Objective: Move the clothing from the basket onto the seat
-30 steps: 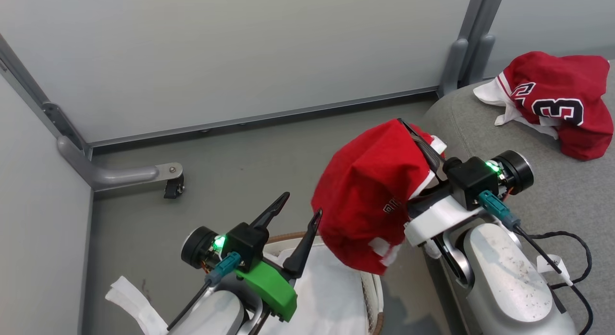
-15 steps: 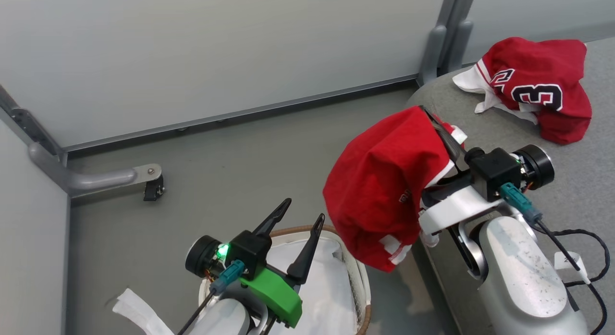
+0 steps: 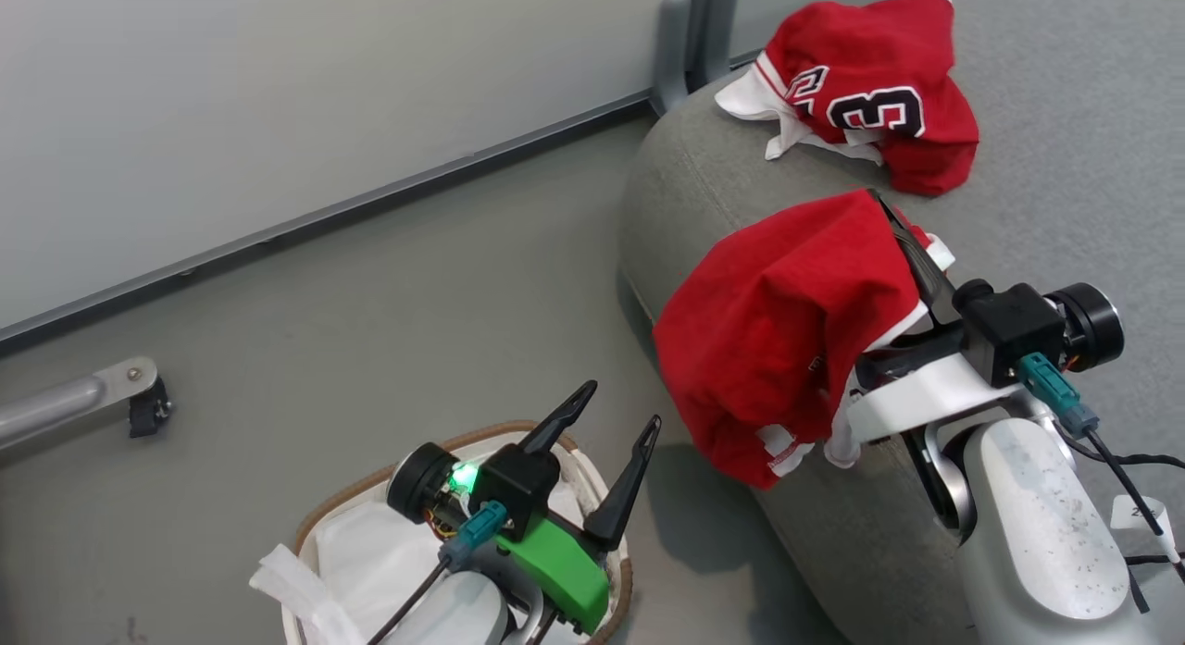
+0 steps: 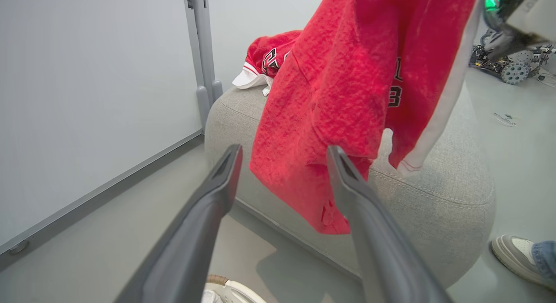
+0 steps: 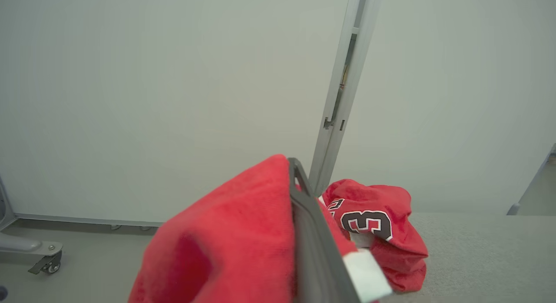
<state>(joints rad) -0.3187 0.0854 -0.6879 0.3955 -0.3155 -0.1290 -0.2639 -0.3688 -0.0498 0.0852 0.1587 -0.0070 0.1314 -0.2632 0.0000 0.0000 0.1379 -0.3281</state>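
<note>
My right gripper (image 3: 891, 221) is shut on a red garment (image 3: 778, 330) with white trim, which hangs over the rounded left edge of the grey seat (image 3: 1065, 164). Its dark finger (image 5: 304, 216) presses into the red cloth (image 5: 234, 238). A second red garment with black numerals (image 3: 870, 90) lies crumpled on the seat's far part (image 5: 373, 216). My left gripper (image 3: 618, 406) stands open and holds nothing above the basket (image 3: 622, 571), where the white liner (image 3: 361, 552) shows. Beyond its spread fingers (image 4: 230, 159) hangs the held garment (image 4: 339, 77).
Grey partition walls with a post (image 3: 690, 34) stand behind the seat. A caster foot (image 3: 139, 406) rests on the floor at left. A person's shoe (image 4: 517, 255) is by the seat's near side. Cables (image 3: 1129, 460) trail from my right wrist.
The head camera has turned right, shifting the whole picture left. My right gripper has carried the red garment further over the seat's edge. The left gripper stays open over the basket.
</note>
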